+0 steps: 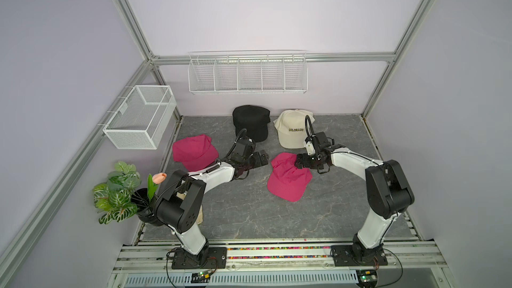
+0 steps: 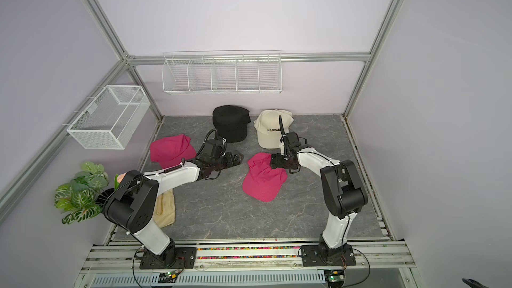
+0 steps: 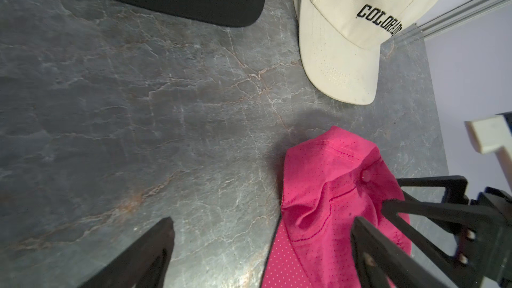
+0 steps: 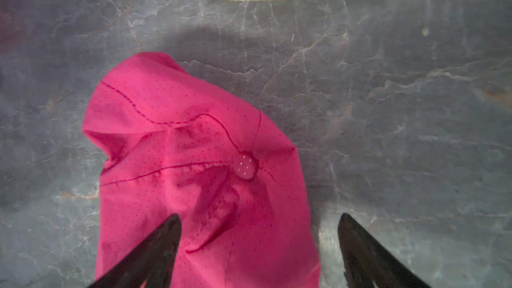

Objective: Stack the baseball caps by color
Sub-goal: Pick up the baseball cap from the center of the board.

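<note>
One magenta baseball cap (image 1: 288, 180) (image 2: 263, 181) lies crumpled mid-table, brim toward the front. A second magenta cap (image 1: 192, 152) (image 2: 170, 149) lies at the left. A black cap (image 1: 250, 123) (image 2: 231, 121) and a cream "COLORADO" cap (image 1: 292, 130) (image 2: 271, 130) sit at the back. My right gripper (image 1: 300, 162) (image 4: 259, 217) is open over the middle magenta cap's crown (image 4: 199, 145), one finger above the fabric and the other above bare table. My left gripper (image 1: 261, 159) (image 3: 261, 225) is open just left of that cap (image 3: 327, 189), holding nothing.
A white mesh basket (image 1: 138, 116) hangs on the left wall and a white wire rack (image 1: 246, 74) on the back wall. A potted plant (image 1: 119, 192) stands at the front left, with a beige baseball cap lying beside it under the left arm.
</note>
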`<action>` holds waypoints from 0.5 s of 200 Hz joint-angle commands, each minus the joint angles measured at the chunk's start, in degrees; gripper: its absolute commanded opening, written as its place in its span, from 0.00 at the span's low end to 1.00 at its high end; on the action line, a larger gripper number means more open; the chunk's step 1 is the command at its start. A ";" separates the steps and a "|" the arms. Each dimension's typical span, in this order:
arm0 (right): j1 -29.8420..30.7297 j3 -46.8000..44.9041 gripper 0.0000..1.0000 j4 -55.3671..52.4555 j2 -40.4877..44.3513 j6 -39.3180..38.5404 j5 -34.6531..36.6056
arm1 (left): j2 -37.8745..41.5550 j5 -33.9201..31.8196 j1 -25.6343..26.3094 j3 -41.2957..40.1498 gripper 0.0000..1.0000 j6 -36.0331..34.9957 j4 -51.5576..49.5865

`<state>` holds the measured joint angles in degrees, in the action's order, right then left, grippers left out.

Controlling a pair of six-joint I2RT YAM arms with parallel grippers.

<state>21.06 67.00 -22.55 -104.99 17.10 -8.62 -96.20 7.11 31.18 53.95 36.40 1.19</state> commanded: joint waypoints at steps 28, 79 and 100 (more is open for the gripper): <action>3.43 2.69 0.97 -5.58 -4.51 0.07 5.72 | 2.69 -4.61 -0.15 -1.57 1.00 1.05 1.82; 2.07 -4.41 0.24 6.81 1.72 11.32 1.74 | 1.27 4.33 -3.20 -3.56 1.00 7.32 7.45; 1.08 -8.19 0.07 15.27 5.74 17.13 -1.92 | 0.61 7.75 -3.62 -3.96 1.00 7.49 9.74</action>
<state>23.18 62.46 -17.61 -104.53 26.00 -6.52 -94.74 9.34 27.92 50.98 41.52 6.24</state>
